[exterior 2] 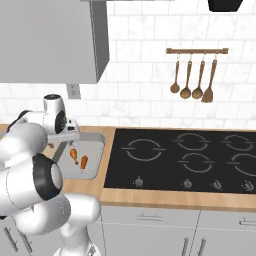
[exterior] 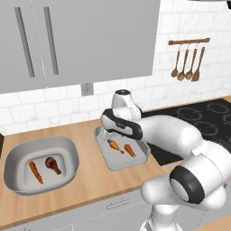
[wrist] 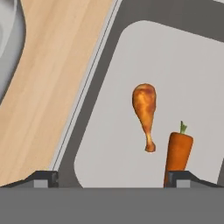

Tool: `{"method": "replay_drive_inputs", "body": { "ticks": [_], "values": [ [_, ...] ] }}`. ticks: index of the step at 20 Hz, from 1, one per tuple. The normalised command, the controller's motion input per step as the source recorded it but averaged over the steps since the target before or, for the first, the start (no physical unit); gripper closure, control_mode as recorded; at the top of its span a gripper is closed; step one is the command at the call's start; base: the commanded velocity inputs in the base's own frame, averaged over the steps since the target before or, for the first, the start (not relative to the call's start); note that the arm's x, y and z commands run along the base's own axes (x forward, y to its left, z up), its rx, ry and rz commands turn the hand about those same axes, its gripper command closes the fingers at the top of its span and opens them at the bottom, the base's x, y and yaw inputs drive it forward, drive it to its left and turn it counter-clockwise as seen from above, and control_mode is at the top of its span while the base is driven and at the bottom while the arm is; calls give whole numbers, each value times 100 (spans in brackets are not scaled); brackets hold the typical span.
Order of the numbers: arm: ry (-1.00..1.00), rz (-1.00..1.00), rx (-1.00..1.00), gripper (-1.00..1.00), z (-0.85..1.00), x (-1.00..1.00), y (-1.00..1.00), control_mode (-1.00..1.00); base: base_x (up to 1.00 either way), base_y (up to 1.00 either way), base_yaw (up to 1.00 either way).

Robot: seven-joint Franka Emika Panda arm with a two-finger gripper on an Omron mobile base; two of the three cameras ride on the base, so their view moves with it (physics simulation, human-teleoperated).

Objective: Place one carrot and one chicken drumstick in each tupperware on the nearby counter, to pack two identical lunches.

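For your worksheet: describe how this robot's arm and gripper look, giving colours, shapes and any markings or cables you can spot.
The arm is built of glossy white, rounded, tube-like segments joined by dark, near-black bands at the joints, with bulging elbow-like housings. A small white cylindrical cap with a dark ring sits at the wrist. The gripper ends in two small dark, blocky finger tips with lighter grey faces. No cables, logos or other markings can be made out.

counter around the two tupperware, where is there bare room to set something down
Bare wood lies on the counter between the wide tupperware and the rectangular tupperware, and along the front edge. Inside the rectangular one, the drumstick and carrot lie close together; its floor toward the wood side is free.
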Motion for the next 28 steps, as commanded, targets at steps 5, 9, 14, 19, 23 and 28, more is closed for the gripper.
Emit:
{"method": "replay_drive_inputs", "body": {
  "ticks": [5,9,14,19,23,28],
  "values": [
    [-1,-13,1,-100,25,-98,-32,-100,0,0,0],
    [0,-14,0,-100,88,-59,-35,-100,0,0,0],
    [5,-15,-11,-100,95,-30,-19,-100,0,0,0],
    [0,-27,5,-100,4,-71,-56,-100,0,0,0],
    [10,-16,8,-100,22,-61,-34,-100,0,0,0],
    [8,-1,3,-100,7,-69,-22,-100,0,0,0]
  ]
}}
